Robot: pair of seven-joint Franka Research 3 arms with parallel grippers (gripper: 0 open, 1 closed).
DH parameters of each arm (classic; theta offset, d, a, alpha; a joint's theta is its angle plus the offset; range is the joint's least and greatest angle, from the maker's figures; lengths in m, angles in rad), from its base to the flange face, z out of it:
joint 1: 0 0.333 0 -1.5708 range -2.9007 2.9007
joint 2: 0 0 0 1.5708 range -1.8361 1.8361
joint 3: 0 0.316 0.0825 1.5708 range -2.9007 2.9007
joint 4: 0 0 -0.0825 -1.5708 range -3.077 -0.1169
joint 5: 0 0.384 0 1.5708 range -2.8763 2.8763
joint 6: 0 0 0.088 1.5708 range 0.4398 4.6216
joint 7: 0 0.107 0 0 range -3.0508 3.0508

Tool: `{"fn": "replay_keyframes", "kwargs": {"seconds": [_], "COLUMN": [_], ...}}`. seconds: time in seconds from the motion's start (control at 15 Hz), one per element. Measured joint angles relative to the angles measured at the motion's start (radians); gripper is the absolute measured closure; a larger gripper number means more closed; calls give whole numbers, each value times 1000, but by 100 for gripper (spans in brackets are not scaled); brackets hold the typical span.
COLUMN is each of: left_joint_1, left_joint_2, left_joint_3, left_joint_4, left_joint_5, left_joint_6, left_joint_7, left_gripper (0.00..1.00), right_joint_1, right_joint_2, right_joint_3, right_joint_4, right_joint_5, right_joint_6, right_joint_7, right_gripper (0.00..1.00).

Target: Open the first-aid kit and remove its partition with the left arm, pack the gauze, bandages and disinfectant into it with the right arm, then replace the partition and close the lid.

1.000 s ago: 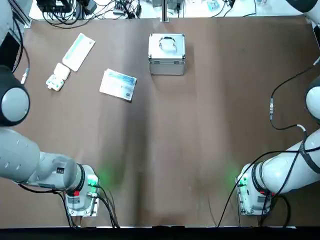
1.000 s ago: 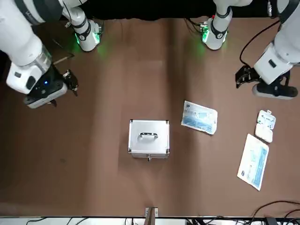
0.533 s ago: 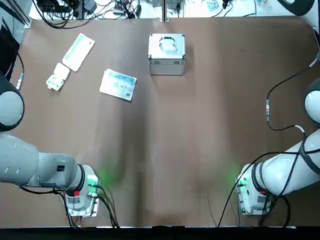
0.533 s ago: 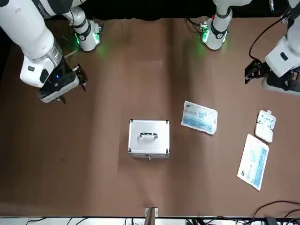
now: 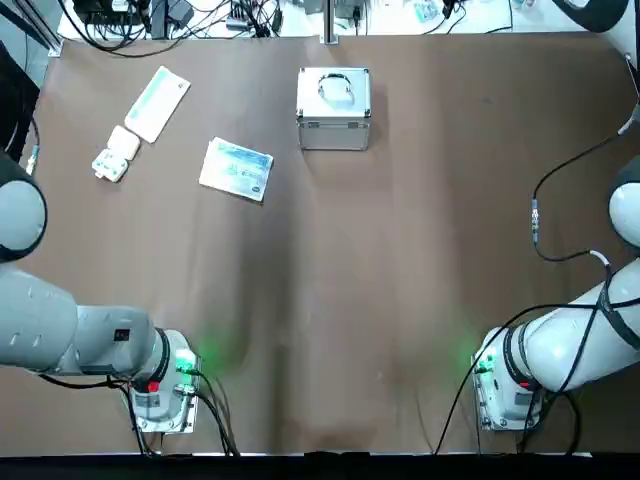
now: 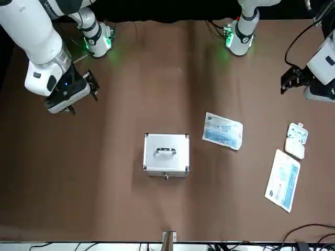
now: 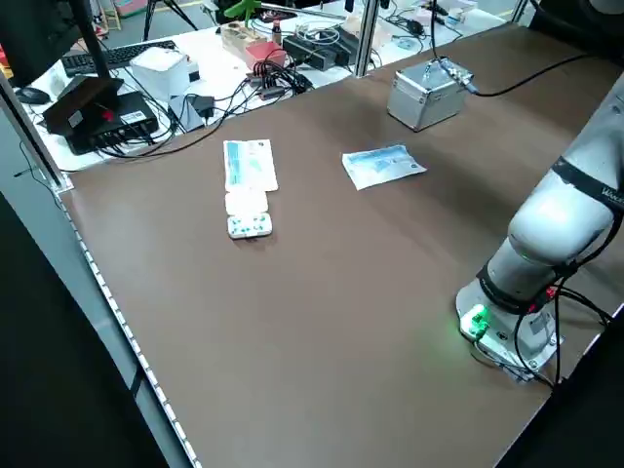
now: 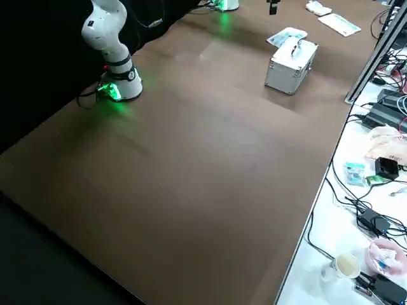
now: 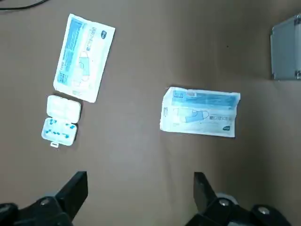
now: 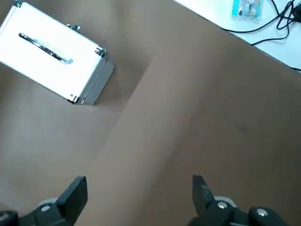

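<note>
From overhead, a brown matte table (image 5: 400, 260) is seen, with the first-aid kit (image 5: 334, 108) set near the middle of its far edge. The kit is a boxy case of ribbed silver metal; its lid (image 5: 334, 95) is shut and flat, the wire handle (image 5: 336, 89) running parallel to the far edge. A blue-printed flat packet (image 5: 237, 169) lies toward the far left corner, then a small white blister case (image 5: 115, 153) and a long pale packet (image 5: 157, 103) (its long axis slanted toward the far edge).

From the front, the right gripper (image 6: 92, 87) is held above the table's right side, and the left gripper (image 6: 291, 81) above the left side near the blister case (image 6: 296, 139); both are clear of everything.

In the left wrist view, the left gripper's dark fingers (image 9: 75, 188) are spread wide with nothing held.

In the right wrist view, the right gripper's fingers (image 10: 75, 194) are likewise parted and empty, the kit (image 10: 56, 52) being well apart.
</note>
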Motion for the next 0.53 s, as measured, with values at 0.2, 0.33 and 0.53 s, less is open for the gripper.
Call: {"fn": "replay_keyframes", "kwargs": {"seconds": [0.2, 0.33, 0.53], "left_joint_1": [-5, -7, -8], "left_joint_2": [0, 0, 9], "left_joint_3": [-22, -24, -25], "left_joint_4": [7, 22, 57], "left_joint_5": [-9, -30, -32], "left_joint_6": [6, 15, 17], "left_joint_7": [-67, -96, -94], "left_gripper": [1, 1, 0], "right_joint_1": [-2, -22, -102], "right_joint_2": [-1, -1, -1], "right_joint_3": [-7, -20, -31], "right_joint_4": [9, 13, 59], "right_joint_5": [-1, -2, -4], "right_joint_6": [-1, -18, -125], "right_joint_7": [1, 4, 9], "right_gripper": [1, 1, 1]}}
